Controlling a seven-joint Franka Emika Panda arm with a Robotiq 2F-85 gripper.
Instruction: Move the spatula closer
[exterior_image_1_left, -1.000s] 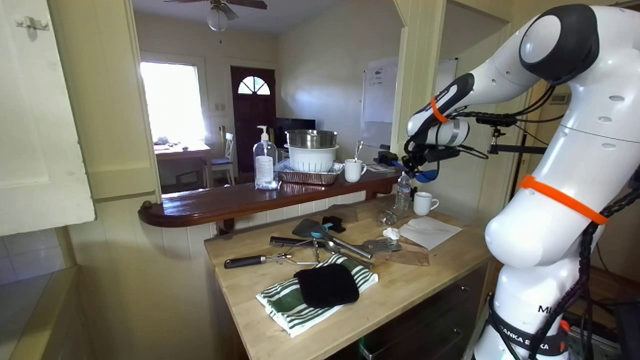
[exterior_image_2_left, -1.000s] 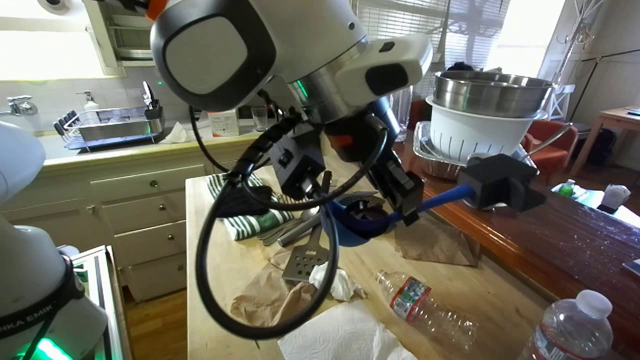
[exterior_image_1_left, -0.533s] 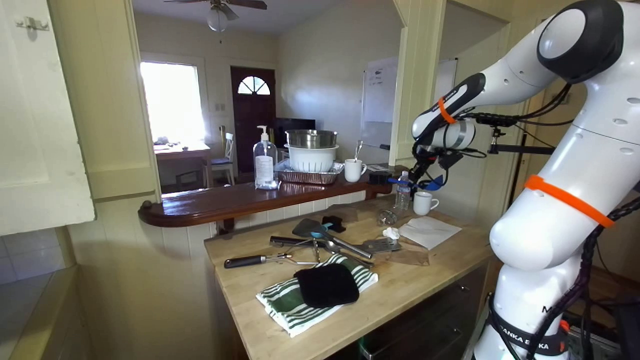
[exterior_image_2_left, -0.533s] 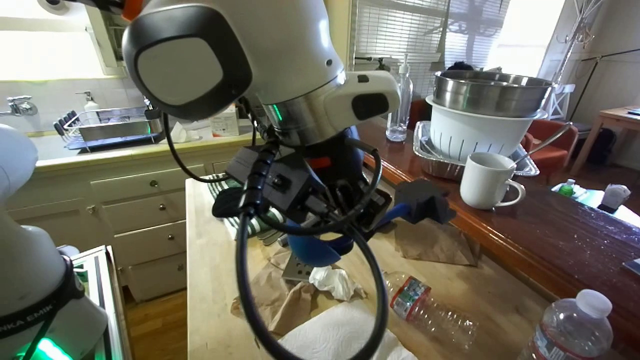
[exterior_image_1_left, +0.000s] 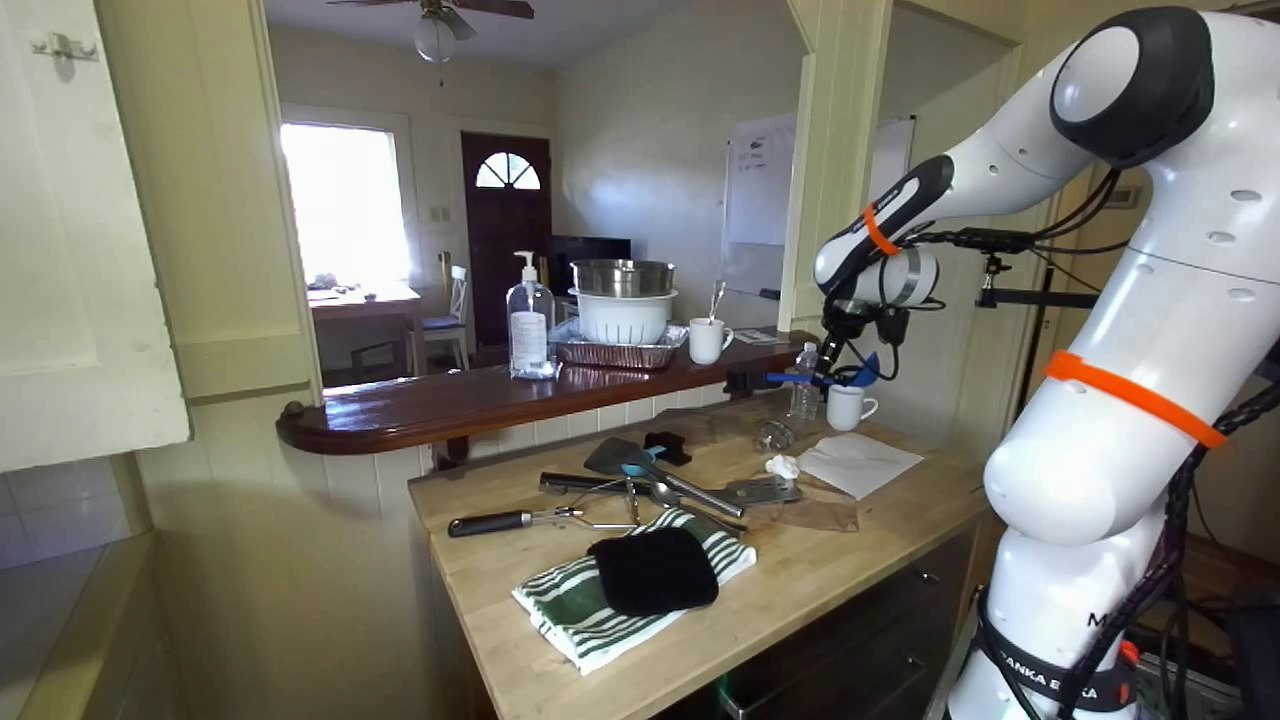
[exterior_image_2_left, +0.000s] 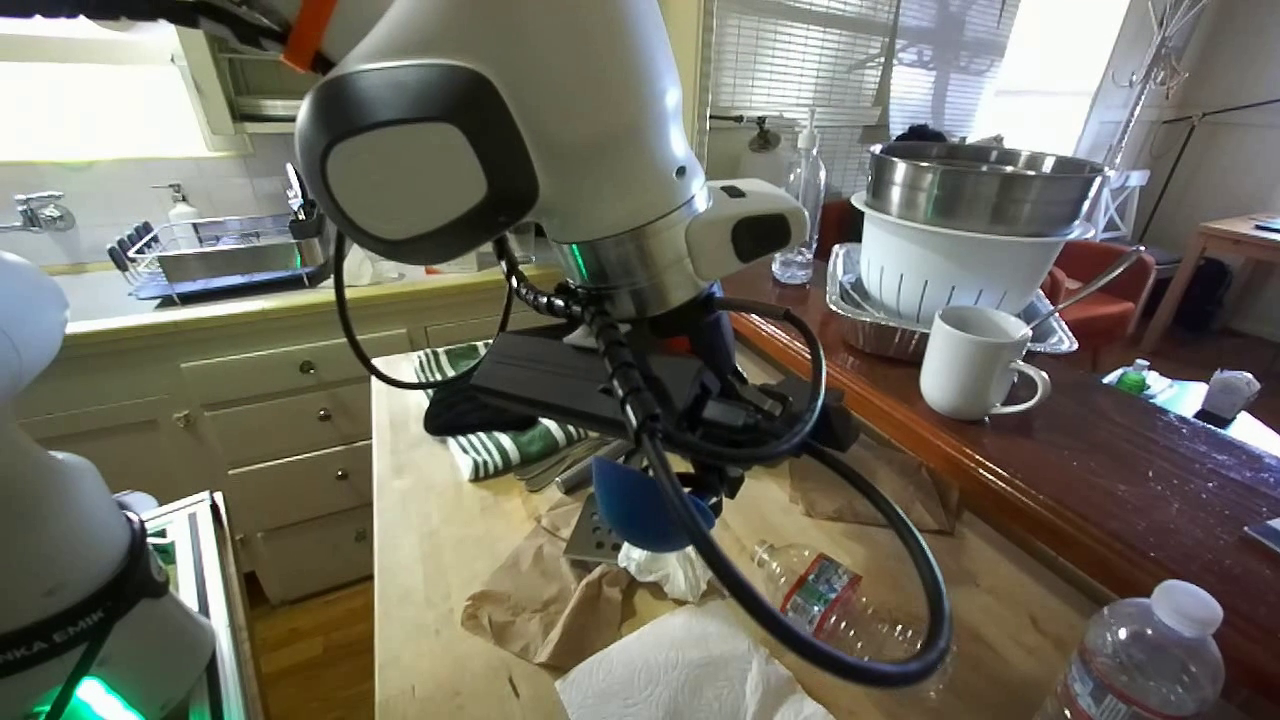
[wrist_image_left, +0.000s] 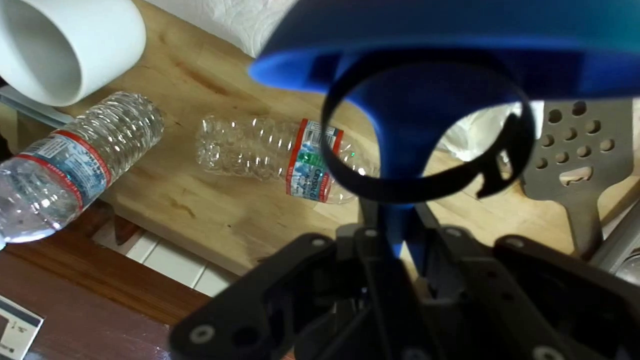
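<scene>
Pale wood tops the counter (exterior_image_1_left: 790, 575), with a dark glossy ledge (exterior_image_1_left: 430, 405) along its back and a bright window (exterior_image_1_left: 345, 205) in the room beyond. Above the wood, the gripper (wrist_image_left: 397, 217) has its jaws narrowed onto the slim handle of a blue tool (wrist_image_left: 402, 130); a black ring (wrist_image_left: 395, 194) shows against that tool's neck. Seen in an exterior view, the tool runs nearly level, broad head to the right.

Below, in the wrist view, are a clear bottle (wrist_image_left: 310, 160) on its side, an upright bottle (wrist_image_left: 75, 160) and a white mug (wrist_image_left: 70, 50). Across from them the spatula (wrist_image_left: 602, 162) lies on the counter, apart from the gripper. Its long axis runs roughly left to right in an exterior view, black handle (exterior_image_1_left: 590, 484) to the left, perforated blade to the right, pointing toward a paper towel (exterior_image_1_left: 860, 465). White tissue (exterior_image_2_left: 660, 572) sits just beside the blade, with brown paper (exterior_image_2_left: 550, 600) near it; a steel handle (exterior_image_1_left: 700, 490) lies across the spatula's neck.

Farther out are a striped towel (exterior_image_1_left: 565, 600) under a black pad (exterior_image_1_left: 655, 570) and, on the ledge, a pump bottle (exterior_image_1_left: 528, 335), a steel bowl (exterior_image_1_left: 622, 280) set in a white colander (exterior_image_1_left: 622, 318), and a foil pan (exterior_image_1_left: 615, 356) beneath.
</scene>
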